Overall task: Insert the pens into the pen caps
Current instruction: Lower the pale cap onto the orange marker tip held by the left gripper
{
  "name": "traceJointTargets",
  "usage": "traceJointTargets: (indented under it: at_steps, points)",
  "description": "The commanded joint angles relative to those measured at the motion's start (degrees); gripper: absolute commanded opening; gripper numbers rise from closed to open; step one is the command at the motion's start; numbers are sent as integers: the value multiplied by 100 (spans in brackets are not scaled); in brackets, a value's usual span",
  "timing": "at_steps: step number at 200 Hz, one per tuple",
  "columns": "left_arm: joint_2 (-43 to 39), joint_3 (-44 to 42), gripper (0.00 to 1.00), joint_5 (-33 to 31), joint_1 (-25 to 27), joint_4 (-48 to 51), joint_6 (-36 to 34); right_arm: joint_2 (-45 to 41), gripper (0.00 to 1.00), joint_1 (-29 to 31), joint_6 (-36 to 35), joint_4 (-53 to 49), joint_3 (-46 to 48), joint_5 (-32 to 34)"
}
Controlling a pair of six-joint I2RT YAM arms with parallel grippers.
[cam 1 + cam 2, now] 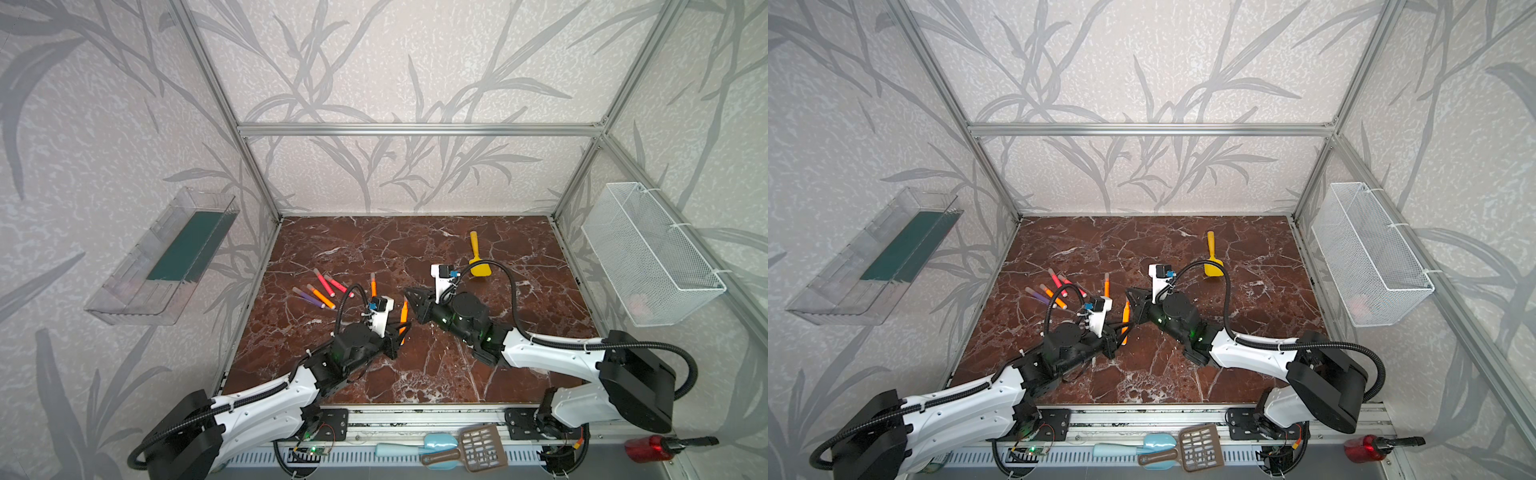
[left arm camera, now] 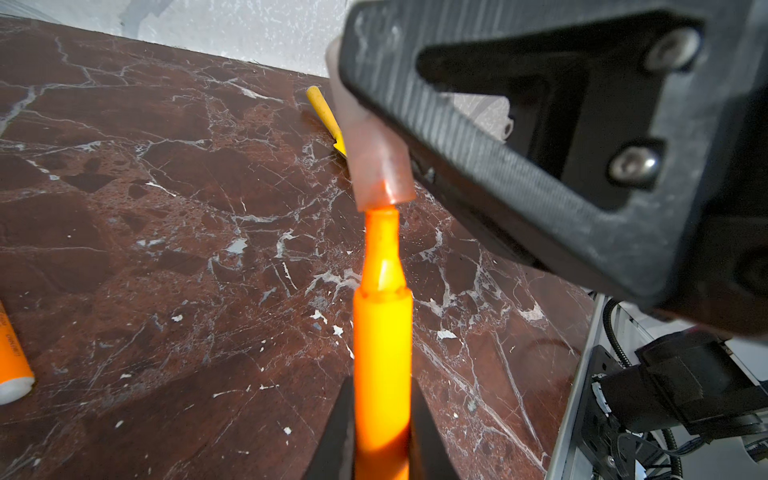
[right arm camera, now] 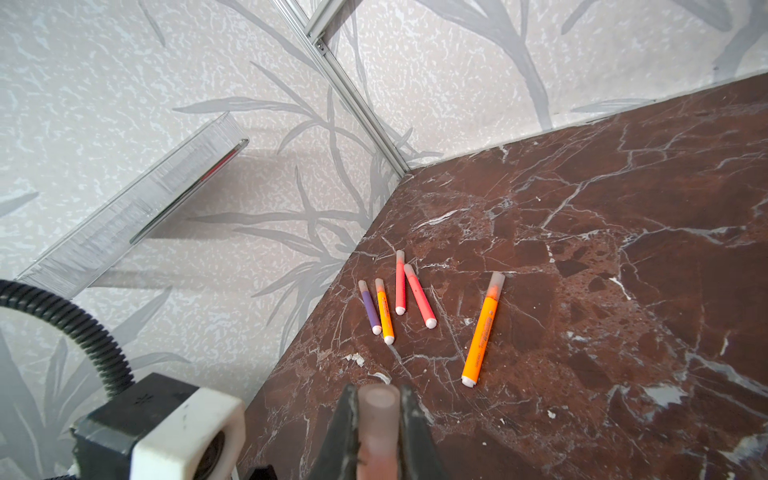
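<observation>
Leaf-patterned grey wallpaper (image 1: 374,62) lines the enclosure around a red-brown marble desk (image 1: 415,374). The left arm (image 1: 266,399) and right arm (image 1: 552,353) reach in over the desk's front edge and meet above its middle. A clear plastic tray (image 1: 166,257) hangs on the left wall and a white wire basket (image 1: 648,253) on the right wall. A yellow toy shovel (image 1: 478,262) lies toward the far right corner, blade nearer the front edge.

The left claw (image 2: 381,390) is clamped on the held orange pen (image 2: 382,324), bare tip outward. The right claw (image 3: 377,388) is pinched on a pale pinkish cap (image 3: 376,424). In the left wrist view the cap's open mouth sits right at the pen's tip, the two in line. Whether the tip has entered cannot be told.

Five capped pens lie flat toward the left edge, midway back. They are a long orange pen (image 3: 482,328) set apart nearer the middle, a red-pink pen (image 3: 400,286) and a second red-pink pen (image 3: 419,296) with caps close and white ends spread, a short orange pen (image 3: 385,311), and a purple pen (image 3: 370,307) just beside it.
</observation>
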State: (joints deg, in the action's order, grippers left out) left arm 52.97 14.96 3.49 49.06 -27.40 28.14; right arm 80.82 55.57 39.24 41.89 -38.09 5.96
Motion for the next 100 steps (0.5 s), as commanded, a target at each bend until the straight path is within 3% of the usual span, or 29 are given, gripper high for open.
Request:
traceJointTargets:
  at_steps: [1,52,100]
  points:
    - [-116,317,0,-383,-123,-293,165,92,0,102,-56,-96,162,-100]
    - [52,586,0,-188,-201,-328,202,300,0,272,-184,-2,245,-15]
    - [226,796,0,-287,-212,-179,118,369,0,477,-241,-601,61,221]
